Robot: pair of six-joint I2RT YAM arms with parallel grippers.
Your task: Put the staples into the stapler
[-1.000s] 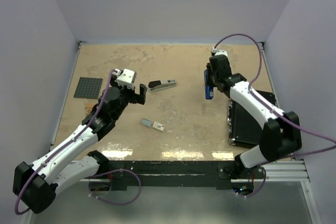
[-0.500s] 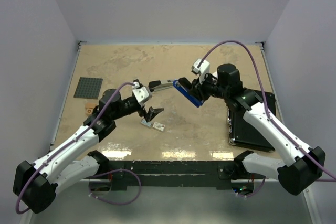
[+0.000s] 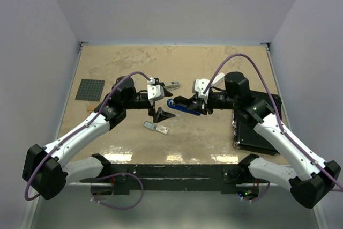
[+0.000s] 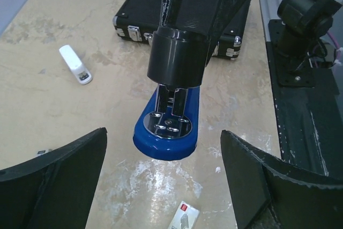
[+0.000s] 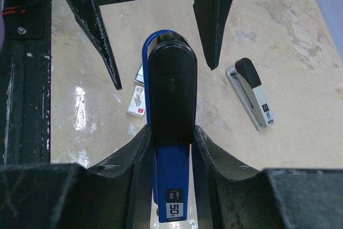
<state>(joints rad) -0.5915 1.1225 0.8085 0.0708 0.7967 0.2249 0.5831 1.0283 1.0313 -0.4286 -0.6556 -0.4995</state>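
While right gripper clamps the blue-and-black stapler, left gripper gapes empty; tiny whitish staples box looks light, crushable: pinch long edges.

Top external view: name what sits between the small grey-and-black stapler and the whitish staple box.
The left arm's open black claw is between the small grey-and-black stapler and the flat whitish staple box, seen in the top external view.

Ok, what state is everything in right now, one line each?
right gripper: shut on blue stapler.
blue stapler: top arm down, not opened.
left gripper: open, empty.
white stapler: closed, lying on table.
staples box: flat on table, not held.
black case: lid shut.
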